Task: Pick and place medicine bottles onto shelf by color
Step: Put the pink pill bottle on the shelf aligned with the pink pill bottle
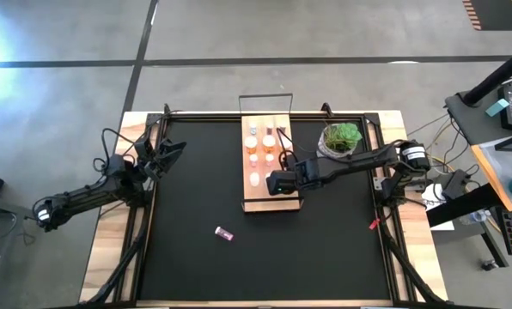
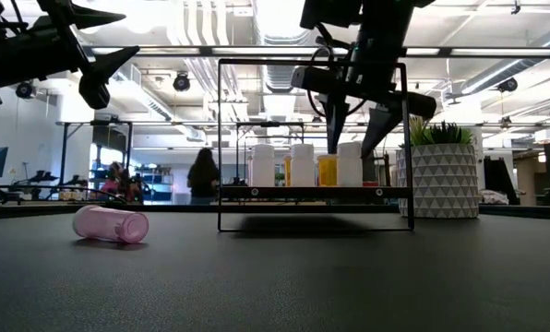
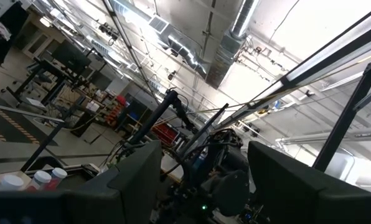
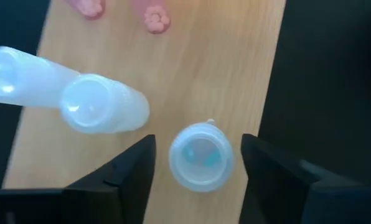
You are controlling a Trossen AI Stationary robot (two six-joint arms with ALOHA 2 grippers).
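Bottles [image 1: 261,148] stand in rows on the shelf [image 1: 286,203] at the desk's [image 1: 187,266] far middle. The right tool [image 4: 198,158] hangs over the shelf's near end, fingers apart around a pale blue bottle [image 4: 201,155] without touching. A pink bottle [image 1: 224,233] lies on the desk nearer. The left tool [image 1: 172,151] waits far left, fingers apart.

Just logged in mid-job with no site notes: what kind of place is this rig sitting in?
Probably an open lab or workshop, not a home: exposed ceiling ducts, rows of workbenches behind the table with a person standing there, and a concrete floor marked with dark tape lines.
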